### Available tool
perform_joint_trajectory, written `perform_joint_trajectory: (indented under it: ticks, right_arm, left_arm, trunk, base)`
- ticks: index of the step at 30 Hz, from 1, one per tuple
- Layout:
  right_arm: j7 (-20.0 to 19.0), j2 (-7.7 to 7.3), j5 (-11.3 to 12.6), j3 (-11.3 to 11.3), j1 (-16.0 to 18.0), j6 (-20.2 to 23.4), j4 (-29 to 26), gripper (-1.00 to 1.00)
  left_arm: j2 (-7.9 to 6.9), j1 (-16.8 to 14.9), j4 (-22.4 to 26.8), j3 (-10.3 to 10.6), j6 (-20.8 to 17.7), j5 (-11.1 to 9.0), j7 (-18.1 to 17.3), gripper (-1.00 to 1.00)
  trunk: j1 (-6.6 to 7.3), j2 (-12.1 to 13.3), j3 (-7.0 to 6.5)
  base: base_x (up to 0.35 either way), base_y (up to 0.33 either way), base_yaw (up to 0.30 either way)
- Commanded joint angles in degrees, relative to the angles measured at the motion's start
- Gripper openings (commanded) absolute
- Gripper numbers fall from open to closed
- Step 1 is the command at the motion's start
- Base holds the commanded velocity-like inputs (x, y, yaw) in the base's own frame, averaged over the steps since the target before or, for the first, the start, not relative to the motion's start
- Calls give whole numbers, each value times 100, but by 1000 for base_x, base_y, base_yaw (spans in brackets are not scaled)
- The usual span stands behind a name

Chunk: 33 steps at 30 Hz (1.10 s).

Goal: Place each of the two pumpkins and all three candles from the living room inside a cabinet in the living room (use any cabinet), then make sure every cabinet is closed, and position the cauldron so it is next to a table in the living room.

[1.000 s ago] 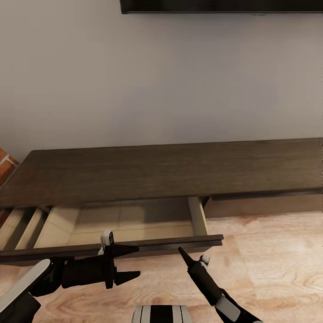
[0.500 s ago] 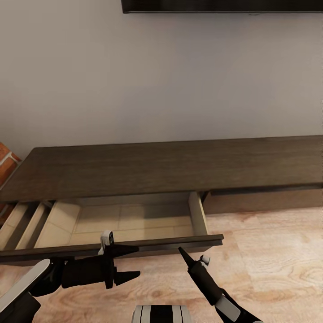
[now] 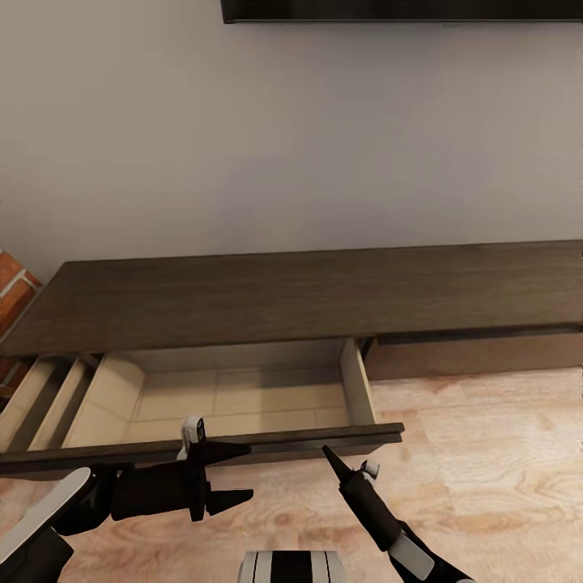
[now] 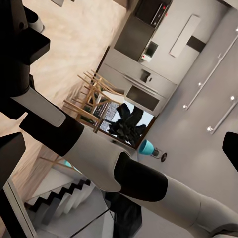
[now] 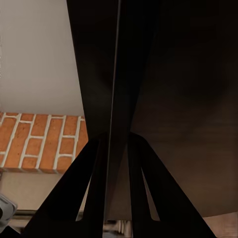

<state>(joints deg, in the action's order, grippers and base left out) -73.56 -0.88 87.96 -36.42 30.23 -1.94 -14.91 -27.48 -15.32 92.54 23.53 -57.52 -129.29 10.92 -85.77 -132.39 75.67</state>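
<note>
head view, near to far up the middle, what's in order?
Left gripper → dark-brown front panel of the open drawer → pale drawer floor → dark-brown wood-grain cabinet top → grey wall → black screen edge.

Head view looks down at the cabinet (image 3: 308, 295); right wrist sits close against it; left wrist faces kitchen.

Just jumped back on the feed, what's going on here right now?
The robot is facing the long dark-brown cabinet against the wall, with its left drawer pulled out and nothing lying in the part that shows. Both arms are held low in front of the drawer's front panel. The left gripper is open and empty, pointing sideways along the panel. The right gripper points up toward the panel's lower edge; in the right wrist view its fingers sit on either side of a thin dark edge.
</note>
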Motion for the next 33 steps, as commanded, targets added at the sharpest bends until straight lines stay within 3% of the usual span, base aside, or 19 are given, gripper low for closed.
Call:
perform_joint_trajectory:
  ticks: [1, 33]
  right_arm:
    - [-53, 1, 28, -287, 0, -8, -80, -100]
    - [-59, -1, 28, -287, 0, -6, -82, -100]
  left_arm:
    - [-3, -6, 1, 9, -3, -61, 50, 100]
    - [-3, -4, 1, 2, 0, -61, 50, 100]
  trunk:
    - [3, -2, 4]
    - [3, -2, 4]
  base:
    - [-111, 0, 0]
    - [-64, 0, 0]
